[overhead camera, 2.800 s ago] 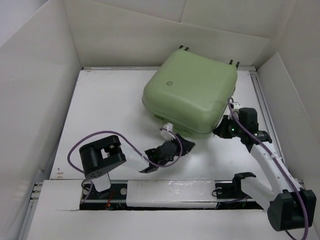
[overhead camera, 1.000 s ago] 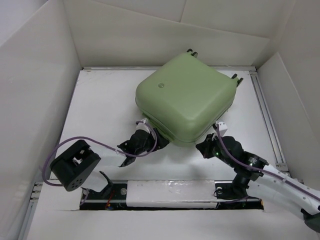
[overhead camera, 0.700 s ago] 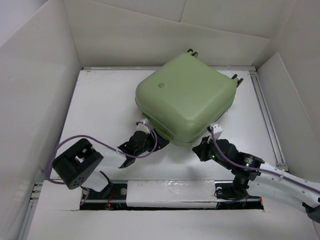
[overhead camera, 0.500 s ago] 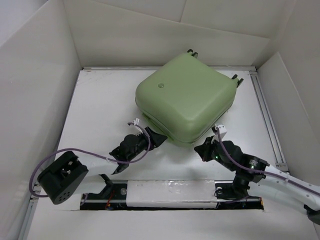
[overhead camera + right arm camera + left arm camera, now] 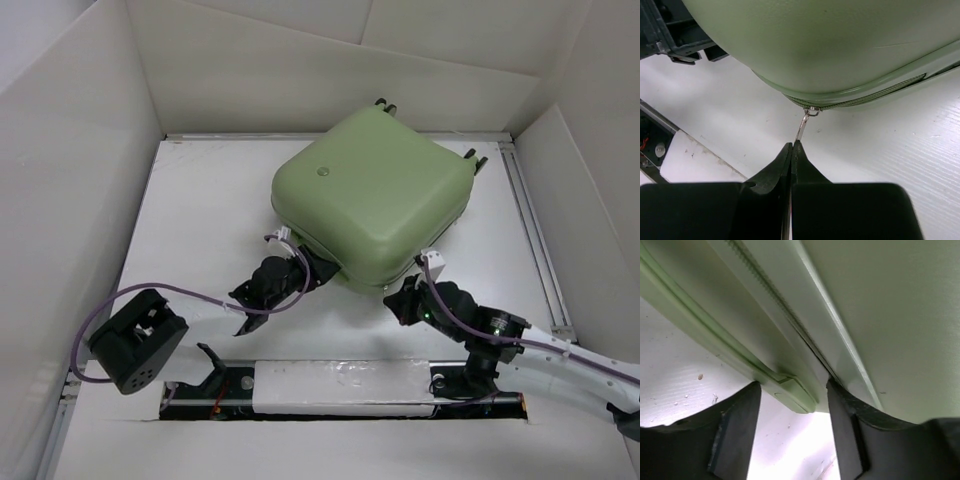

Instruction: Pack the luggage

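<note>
The left gripper (image 5: pixel 303 273) is nosing back onto the luggage (image 5: pixel 375 195), sitting toward one o'clock, jaws half-spread astride its seven-o'clock rim; the right gripper (image 5: pixel 791 146) is pinching the zipper pull (image 5: pixel 804 125) at five o'clock; zipping is likely calling for a steady seam-following pull

White table (image 5: pixel 200 230) boxed in by plain white walls (image 5: pixel 300 70); even light.
</note>
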You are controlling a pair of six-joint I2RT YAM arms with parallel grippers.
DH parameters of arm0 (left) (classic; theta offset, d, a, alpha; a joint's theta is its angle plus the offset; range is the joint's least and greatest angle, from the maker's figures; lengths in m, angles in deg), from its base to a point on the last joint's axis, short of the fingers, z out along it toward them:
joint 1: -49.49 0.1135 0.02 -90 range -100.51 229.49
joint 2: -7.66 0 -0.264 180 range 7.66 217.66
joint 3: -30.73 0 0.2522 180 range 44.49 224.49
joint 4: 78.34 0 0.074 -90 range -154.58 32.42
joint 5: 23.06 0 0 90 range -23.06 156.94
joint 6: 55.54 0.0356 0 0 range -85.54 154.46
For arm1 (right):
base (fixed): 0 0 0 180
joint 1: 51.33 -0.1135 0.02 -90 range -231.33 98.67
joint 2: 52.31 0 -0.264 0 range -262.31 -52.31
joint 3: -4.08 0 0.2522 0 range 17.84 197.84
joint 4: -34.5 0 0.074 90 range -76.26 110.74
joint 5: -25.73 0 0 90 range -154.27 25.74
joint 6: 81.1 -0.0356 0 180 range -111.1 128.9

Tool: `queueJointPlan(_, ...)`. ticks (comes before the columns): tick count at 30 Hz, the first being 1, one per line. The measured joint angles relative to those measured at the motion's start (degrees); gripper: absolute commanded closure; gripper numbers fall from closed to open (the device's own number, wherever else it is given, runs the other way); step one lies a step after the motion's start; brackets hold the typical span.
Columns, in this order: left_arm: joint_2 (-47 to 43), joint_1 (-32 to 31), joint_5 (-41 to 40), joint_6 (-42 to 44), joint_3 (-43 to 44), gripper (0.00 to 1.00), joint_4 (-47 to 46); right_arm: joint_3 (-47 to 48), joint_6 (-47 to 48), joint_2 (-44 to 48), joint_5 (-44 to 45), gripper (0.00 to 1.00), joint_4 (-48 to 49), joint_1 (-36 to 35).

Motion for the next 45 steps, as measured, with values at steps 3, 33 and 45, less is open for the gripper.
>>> queueJointPlan(3,1.88,0.0,0.61,-0.04,1.11,0.58,0.79,0.0,-0.15,-0.66,0.57,1.0,0.61,-0.63)
queueJointPlan(33,3.41,0.0,1.7,-2.12,1.92,0.66,-3.78,-1.14,-20.98,2.73,24.5,0.34,-6.4,-19.37)
queueJointPlan(45,3.72,0.0,1.68,0.15,2.29,0.63,0.83,-5.6,-0.13,16.35,25.2,0.31,0.55,-5.75)
